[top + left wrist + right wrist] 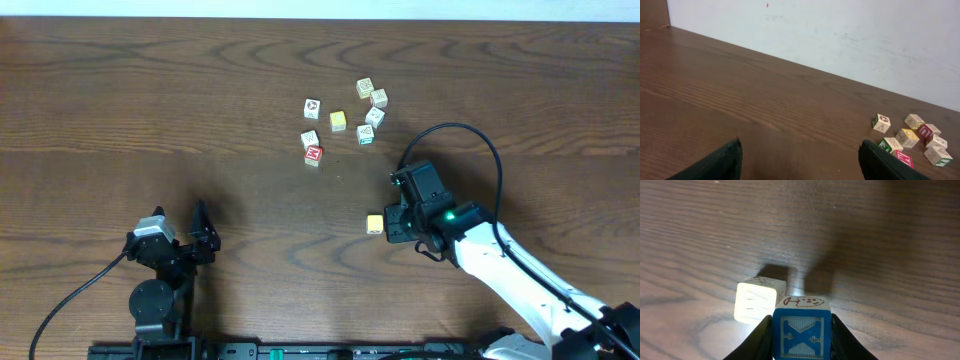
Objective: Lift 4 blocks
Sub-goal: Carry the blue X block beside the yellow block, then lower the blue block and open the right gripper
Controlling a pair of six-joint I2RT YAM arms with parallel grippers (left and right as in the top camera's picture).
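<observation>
The blue X cube (801, 332) is pinched in the right claw (400, 222). At the left, the left claw (800, 167) is spread wide. Mid-worktop (120, 120), the red cube (313, 154) and yellow cube (338, 121) lie in a loose group. A pale cube (756, 302) sits just beside the blue one.

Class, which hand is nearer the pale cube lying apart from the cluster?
Right. The right hand, gripping a blue X block, sits beside the pale cube; the left hand is far to its left.

Pale cube (374, 224) beside right gripper (392, 226), red cube (314, 154) well apart among other cubes (366, 112)
</observation>
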